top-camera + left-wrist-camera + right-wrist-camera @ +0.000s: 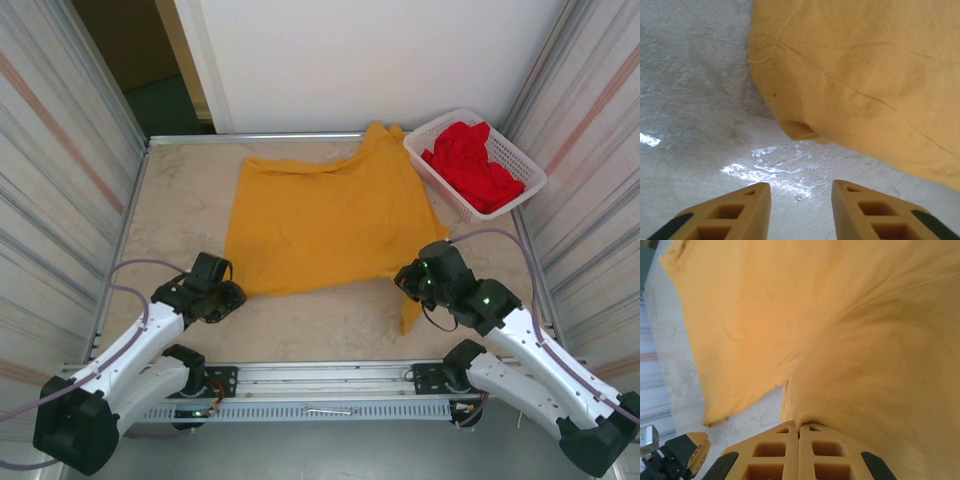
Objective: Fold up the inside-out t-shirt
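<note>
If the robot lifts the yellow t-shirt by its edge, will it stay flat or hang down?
Probably it hangs down: the t-shirt bunches and creases where the right gripper pinches its hem. It looks thin, so it is likely light. On the glossy table it may slide when pulled.

left end effector (800,186) | fingers apart, low | right end effector (799,427) | fingers pinched on t-shirt (865,340)
</note>
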### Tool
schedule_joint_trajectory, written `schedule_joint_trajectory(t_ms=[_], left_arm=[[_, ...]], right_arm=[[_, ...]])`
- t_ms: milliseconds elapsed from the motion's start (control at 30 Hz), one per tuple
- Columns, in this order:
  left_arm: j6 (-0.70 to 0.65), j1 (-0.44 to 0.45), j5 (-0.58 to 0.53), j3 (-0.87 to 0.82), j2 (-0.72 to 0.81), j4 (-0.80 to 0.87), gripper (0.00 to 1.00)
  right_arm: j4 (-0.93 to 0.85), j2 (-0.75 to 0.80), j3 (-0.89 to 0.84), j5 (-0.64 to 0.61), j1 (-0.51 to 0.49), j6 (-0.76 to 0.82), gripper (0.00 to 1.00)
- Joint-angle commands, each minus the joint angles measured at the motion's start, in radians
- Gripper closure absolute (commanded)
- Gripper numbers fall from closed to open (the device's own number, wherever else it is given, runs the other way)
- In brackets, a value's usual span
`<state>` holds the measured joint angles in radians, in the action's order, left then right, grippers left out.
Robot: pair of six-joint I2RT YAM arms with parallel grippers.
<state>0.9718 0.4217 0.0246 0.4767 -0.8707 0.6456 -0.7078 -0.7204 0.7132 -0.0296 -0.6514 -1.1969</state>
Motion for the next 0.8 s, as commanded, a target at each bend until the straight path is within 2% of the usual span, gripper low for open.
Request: schedule_joint_trajectory(t_ms=[0,233,367,567,700,767], left_arm=[[0.023,0.04,-0.052,0.007,0.025,-0.01,0.67],[0.098,0.119,-0.087,-0.045,0.001,-0.076,0.65],[0.09,0.119,-0.108,-0.043,-0.055,-0.119,0.61],[0.065,0.12,-0.202,-0.004,-0.182,-0.152,0.57],[0.061,0.106,-0.239,0.027,-0.3,-0.178,0.57],[0.041,0.083,-0.244,0.045,-0.338,-0.191,0.64]], right_arm=[[-0.027,-0.014,0.067,-0.01,0.015,0.068,1.0],[-0.019,-0.036,0.109,-0.006,0.033,0.089,1.0],[-0.022,-0.03,0.097,-0.004,0.034,0.086,1.0],[-0.044,-0.007,0.083,-0.008,0.039,0.082,1.0],[-0.073,0.017,0.08,-0.016,0.044,0.081,1.0],[-0.09,0.032,0.081,-0.021,0.051,0.082,1.0]])
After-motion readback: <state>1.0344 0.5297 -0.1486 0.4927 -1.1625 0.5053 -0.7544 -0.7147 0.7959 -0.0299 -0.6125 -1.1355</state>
